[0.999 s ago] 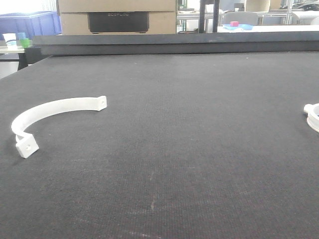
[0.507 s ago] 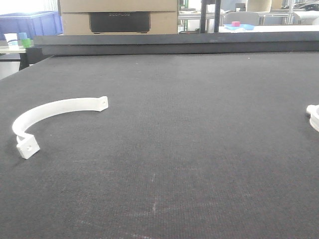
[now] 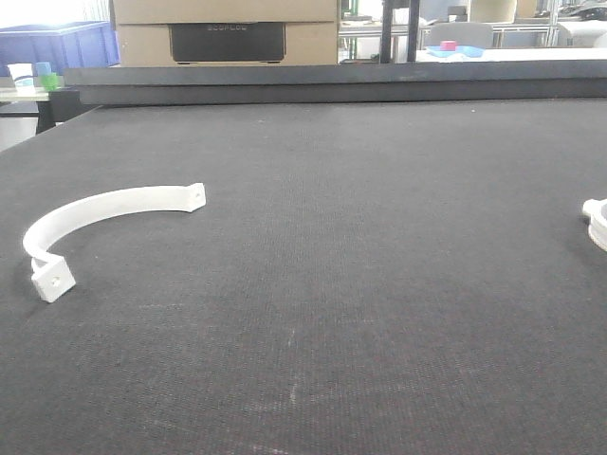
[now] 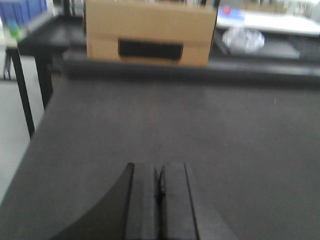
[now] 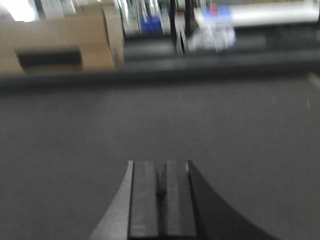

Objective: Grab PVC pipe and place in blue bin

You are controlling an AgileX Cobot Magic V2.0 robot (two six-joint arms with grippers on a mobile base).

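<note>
Desk (image 3: 379,284) is dark and textured, with the white curved PVC piece (image 3: 123,198) lying flat around 9 o'clock, nothing touching it. A second white part (image 3: 597,226) peeks in at the 3 o'clock edge. The blue bin (image 3: 57,43) sits way back at 11 o'clock, the cardboard box (image 3: 313,43) at 12. The left end effector (image 4: 159,171) and right end effector (image 5: 161,171) are both clenched on nothing, over the desk.
</note>
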